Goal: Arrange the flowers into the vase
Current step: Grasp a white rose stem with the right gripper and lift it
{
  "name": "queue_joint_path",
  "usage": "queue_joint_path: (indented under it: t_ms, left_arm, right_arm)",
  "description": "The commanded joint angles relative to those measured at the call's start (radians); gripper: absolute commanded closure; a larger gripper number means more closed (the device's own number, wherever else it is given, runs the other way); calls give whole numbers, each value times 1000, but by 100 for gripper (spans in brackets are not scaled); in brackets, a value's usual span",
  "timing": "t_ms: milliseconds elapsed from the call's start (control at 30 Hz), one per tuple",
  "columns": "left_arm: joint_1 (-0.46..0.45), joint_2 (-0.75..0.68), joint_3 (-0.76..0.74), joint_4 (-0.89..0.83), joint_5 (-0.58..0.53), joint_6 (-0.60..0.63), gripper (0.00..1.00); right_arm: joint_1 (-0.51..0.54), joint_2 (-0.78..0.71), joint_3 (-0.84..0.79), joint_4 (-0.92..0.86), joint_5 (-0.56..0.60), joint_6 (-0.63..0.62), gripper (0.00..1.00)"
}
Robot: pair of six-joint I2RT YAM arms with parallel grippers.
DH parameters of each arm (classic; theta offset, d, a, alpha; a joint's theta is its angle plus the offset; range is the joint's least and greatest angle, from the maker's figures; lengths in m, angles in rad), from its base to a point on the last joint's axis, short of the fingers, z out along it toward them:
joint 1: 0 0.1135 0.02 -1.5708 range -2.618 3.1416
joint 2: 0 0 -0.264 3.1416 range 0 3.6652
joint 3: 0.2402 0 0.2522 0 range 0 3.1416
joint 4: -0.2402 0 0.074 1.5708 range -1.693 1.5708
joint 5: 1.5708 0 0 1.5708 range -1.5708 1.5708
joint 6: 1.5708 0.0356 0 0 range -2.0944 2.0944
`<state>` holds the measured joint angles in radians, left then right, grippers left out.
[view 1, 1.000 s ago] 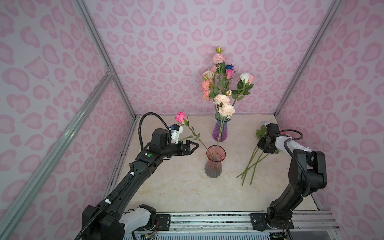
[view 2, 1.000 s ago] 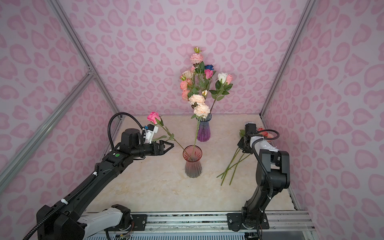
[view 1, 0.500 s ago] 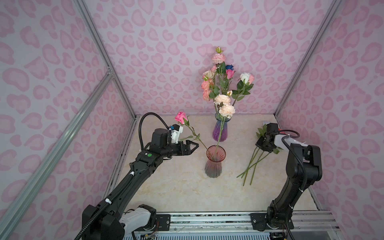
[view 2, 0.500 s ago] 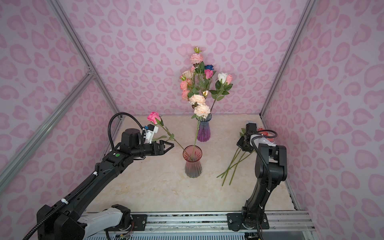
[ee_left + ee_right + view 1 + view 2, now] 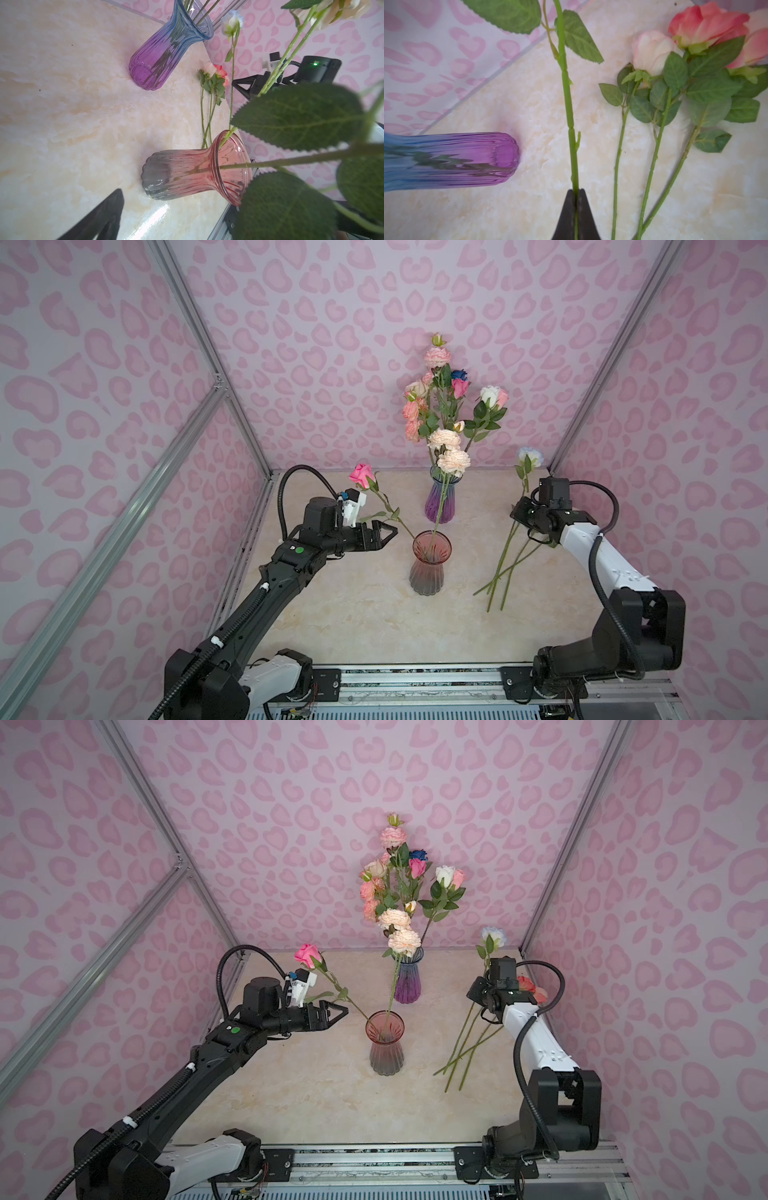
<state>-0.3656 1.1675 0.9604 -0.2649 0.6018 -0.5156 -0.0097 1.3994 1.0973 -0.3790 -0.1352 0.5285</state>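
Note:
My right gripper point(image 5: 519, 512) point(image 5: 576, 190) is shut on the green stem of a white-blue rose point(image 5: 530, 456) point(image 5: 493, 935), which it holds upright above the table at the right. Below it, three more flowers point(image 5: 505, 568) point(image 5: 654, 145) lie on the table. A red-to-grey glass vase point(image 5: 430, 568) point(image 5: 187, 172) stands mid-table with a pink rose point(image 5: 362, 475) leaning left out of it and a peach flower point(image 5: 454, 460). My left gripper point(image 5: 388, 537) is open just left of the vase, beside the pink rose's stem. Leaves hide one of its fingers point(image 5: 108, 214) in the left wrist view.
A purple-blue vase point(image 5: 440, 502) point(image 5: 467, 160) with a tall bunch of several flowers stands behind the red one, near the back wall. Pink patterned walls close in the table on three sides. A metal rail point(image 5: 415, 680) runs along the front edge.
My right gripper has closed on the white-blue rose's stem and lifted it off the table, so its head now stands up. The left arm has stayed put.

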Motion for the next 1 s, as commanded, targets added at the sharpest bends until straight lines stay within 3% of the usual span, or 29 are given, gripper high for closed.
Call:
queue_joint_path:
  t_ms: [0, 267, 467, 700, 967]
  left_arm:
    - [1, -2, 9, 8, 3, 8, 2]
    - [2, -5, 9, 6, -10, 12, 2]
    - [5, -50, 6, -18, -114, 34, 2]
    - [10, -81, 6, -61, -256, 42, 2]
    - [13, -91, 8, -85, -317, 51, 3]
  right_arm:
    - [34, -118, -52, 90, -28, -12, 100]
    - [216, -450, -81, 172, 69, -59, 100]
    - [407, -581, -24, 198, 209, -123, 100]
    - [538, -563, 52, 304, 230, -160, 100]
    - [707, -379, 182, 443, 276, -276, 100]
